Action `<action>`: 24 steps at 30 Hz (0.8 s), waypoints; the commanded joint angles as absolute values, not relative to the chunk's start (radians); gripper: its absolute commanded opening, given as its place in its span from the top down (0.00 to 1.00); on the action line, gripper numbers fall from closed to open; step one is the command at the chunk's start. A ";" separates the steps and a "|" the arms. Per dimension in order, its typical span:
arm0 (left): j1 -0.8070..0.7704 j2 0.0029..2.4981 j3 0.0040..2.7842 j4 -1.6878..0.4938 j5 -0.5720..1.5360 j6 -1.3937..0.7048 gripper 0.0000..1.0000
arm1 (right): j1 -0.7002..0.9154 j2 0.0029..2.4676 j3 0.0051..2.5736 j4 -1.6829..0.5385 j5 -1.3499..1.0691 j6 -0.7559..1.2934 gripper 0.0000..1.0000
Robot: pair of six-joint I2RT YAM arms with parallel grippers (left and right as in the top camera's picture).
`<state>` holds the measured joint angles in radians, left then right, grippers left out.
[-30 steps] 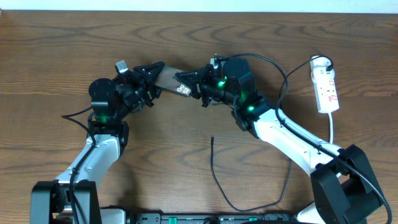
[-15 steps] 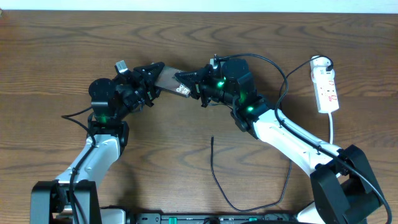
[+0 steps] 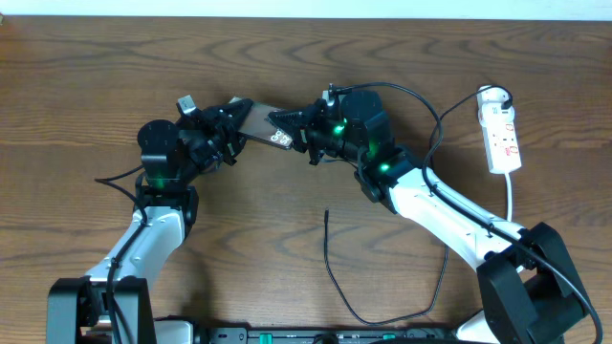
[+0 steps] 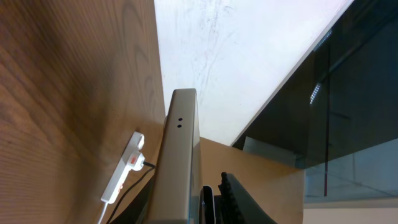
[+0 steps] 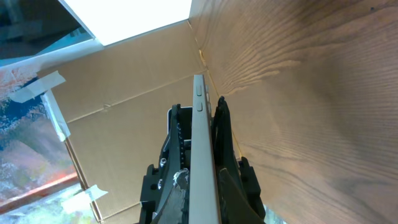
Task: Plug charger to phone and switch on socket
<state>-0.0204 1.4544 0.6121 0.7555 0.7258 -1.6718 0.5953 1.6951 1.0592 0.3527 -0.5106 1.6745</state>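
Overhead | L arm (image 3: 143, 239), R arm (image 3: 449, 215) bent inward | R fingers (image 5: 222, 143) clamp phone (image 3: 258, 121) | L fingers (image 4: 231, 199): grip unclear

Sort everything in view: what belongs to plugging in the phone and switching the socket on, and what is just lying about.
Belongs to the job:
- dark glossy flat phone
- thin black charger cable
- white elongated power strip

Not part of it:
- brown wooden table
- tan cardboard panel
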 commanded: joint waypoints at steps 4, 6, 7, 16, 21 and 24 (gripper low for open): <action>-0.016 1.444 0.608 0.757 0.712 -1.657 0.76 | 0.628 1.693 1.074 0.364 -0.536 1.679 0.99; -0.016 1.444 0.608 0.757 0.709 -1.657 0.76 | 0.630 1.693 1.074 0.364 -0.532 1.679 0.99; -0.016 1.444 0.608 0.757 0.709 -1.655 0.76 | 0.630 1.693 1.074 0.364 -0.533 1.679 0.99; -0.016 1.444 0.608 0.757 0.705 -1.650 0.77 | 0.643 1.693 1.074 0.367 -0.529 1.679 0.99; -0.016 1.444 0.608 0.756 0.705 -1.649 0.77 | 0.643 1.693 1.074 0.367 -0.530 1.679 0.99; -0.016 1.444 0.608 0.756 0.705 -1.641 0.78 | 0.643 1.693 1.074 0.367 -0.530 1.679 0.99</action>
